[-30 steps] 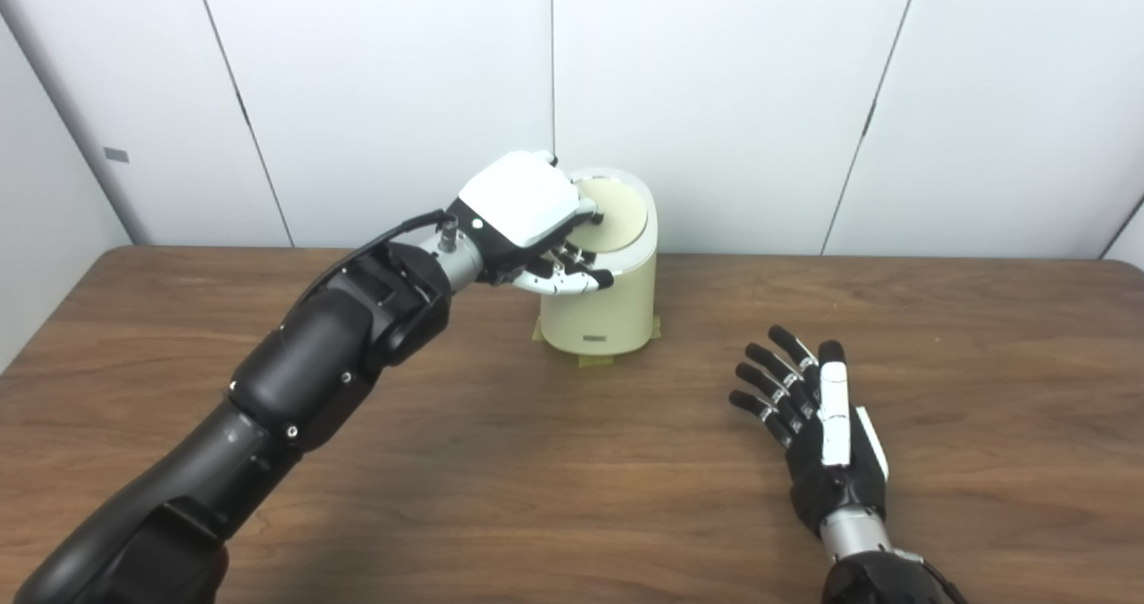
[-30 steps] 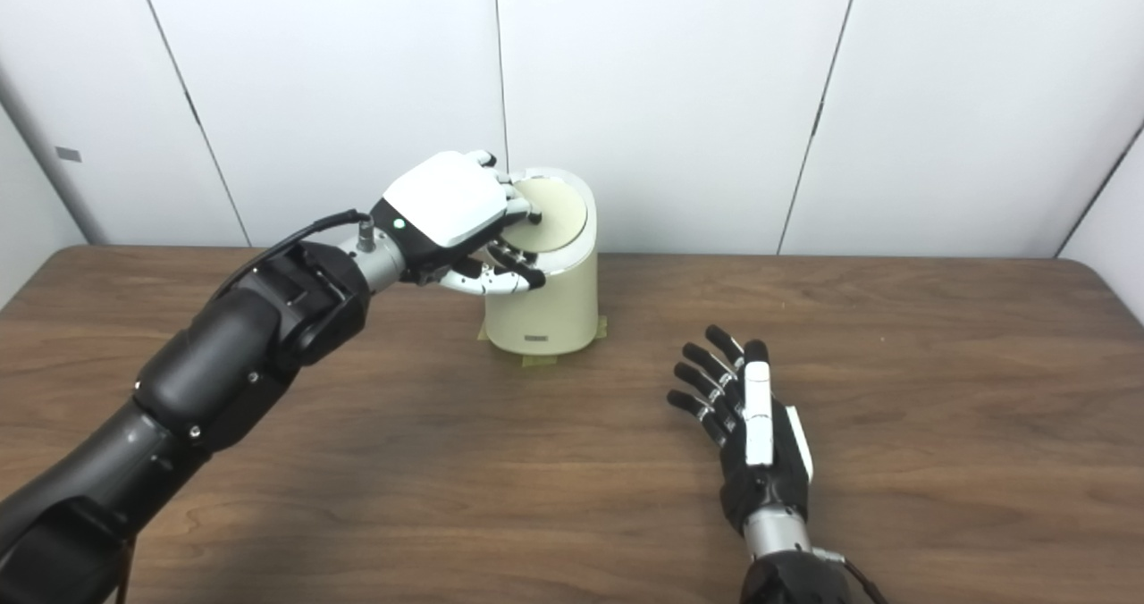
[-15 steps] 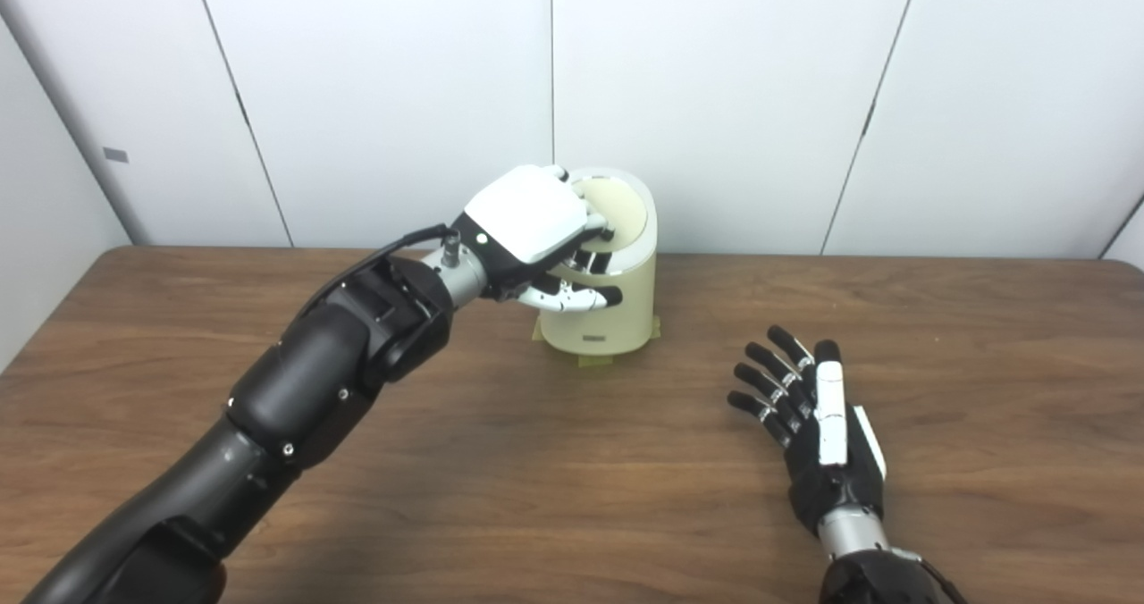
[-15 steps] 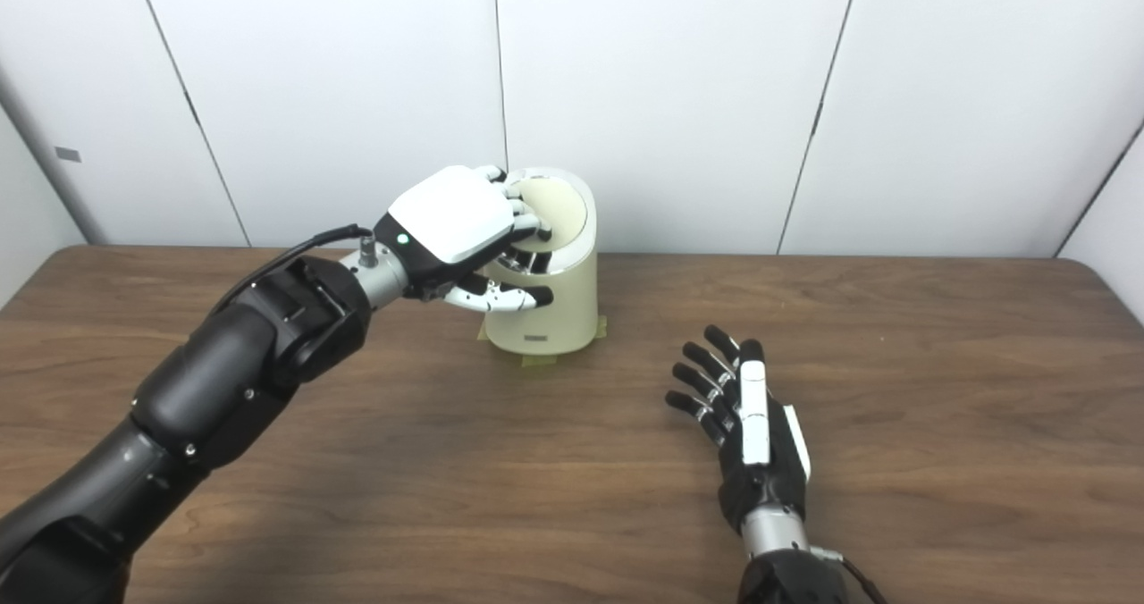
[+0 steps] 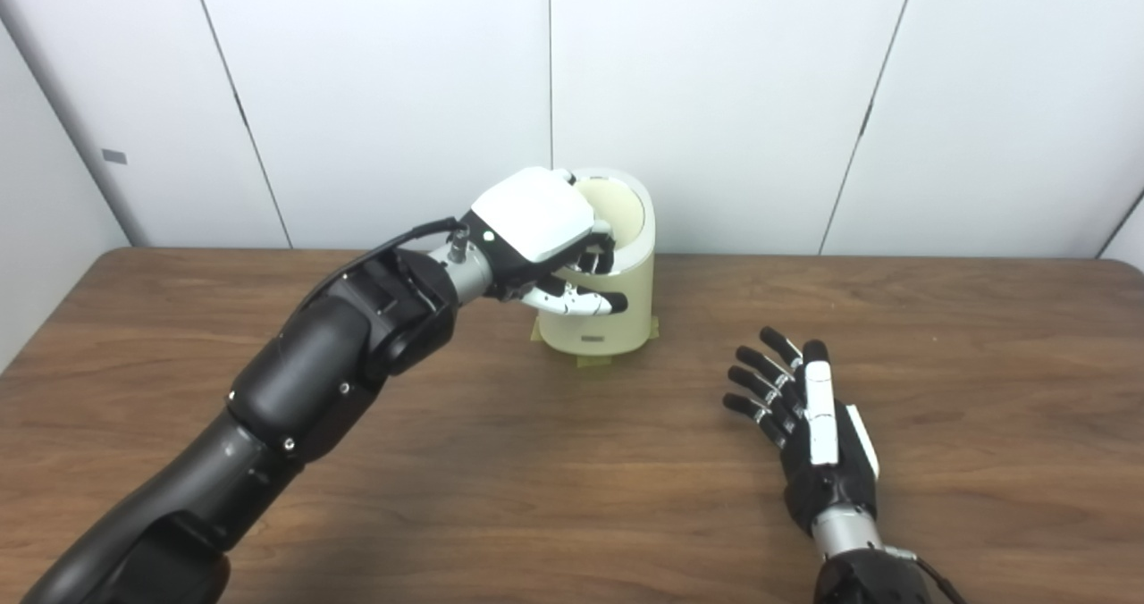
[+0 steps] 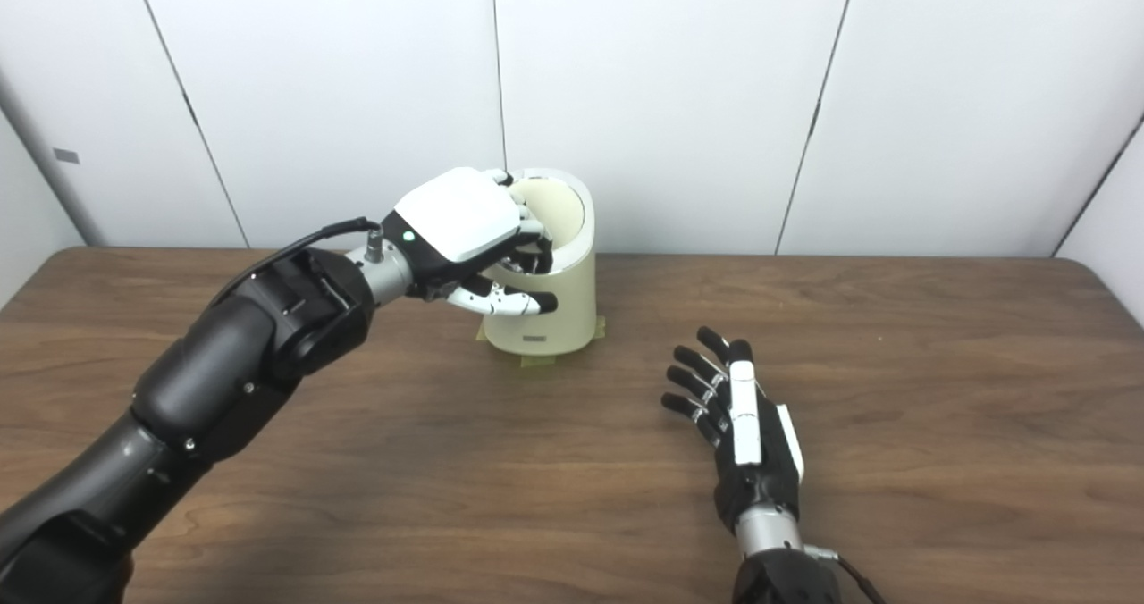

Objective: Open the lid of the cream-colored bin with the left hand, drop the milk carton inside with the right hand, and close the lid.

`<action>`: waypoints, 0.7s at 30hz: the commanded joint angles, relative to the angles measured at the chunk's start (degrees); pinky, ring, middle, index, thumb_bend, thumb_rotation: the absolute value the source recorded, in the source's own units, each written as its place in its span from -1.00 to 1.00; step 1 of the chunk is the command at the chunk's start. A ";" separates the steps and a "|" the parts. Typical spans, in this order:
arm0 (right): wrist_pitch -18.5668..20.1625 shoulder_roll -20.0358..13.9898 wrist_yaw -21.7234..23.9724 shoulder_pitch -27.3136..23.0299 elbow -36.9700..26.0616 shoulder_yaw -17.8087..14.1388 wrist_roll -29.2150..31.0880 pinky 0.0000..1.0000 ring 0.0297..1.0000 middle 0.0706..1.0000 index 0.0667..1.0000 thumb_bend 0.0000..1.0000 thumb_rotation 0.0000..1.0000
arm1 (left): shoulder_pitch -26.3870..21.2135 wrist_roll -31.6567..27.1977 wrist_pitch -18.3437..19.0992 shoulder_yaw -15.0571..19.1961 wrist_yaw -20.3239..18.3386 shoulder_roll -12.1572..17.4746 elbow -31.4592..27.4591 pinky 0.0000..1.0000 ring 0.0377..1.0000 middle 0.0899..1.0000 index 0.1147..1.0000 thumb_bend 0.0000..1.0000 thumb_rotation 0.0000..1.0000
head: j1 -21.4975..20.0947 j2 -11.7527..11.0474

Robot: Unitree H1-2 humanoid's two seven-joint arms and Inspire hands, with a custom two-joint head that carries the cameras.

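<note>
Toward the far middle of the table [image 5: 500,479] stands the cream-colored bin [image 5: 606,314]. Over its top, the left hand [image 5: 536,229] presses curled fingers onto the tilted lid [image 5: 621,211], gripping nothing I can make out. Near right, the right hand [image 5: 818,434] lies spread and empty.

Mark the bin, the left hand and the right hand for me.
bin [image 5: 617,318], left eye view, front wall below the rim.
left hand [image 5: 534,213], left eye view, white back plate.
right hand [image 6: 746,439], right eye view, middle of the hand.
</note>
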 commanded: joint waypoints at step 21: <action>0.01 0.44 0.61 -0.64 -2.02 -0.62 1.66 0.33 0.52 0.53 0.65 -0.14 0.83 | 6.00 -22.82 17.18 24.82 5.36 -11.57 -15.43 0.56 0.77 0.79 0.72 -0.17 0.90 | -0.25 0.13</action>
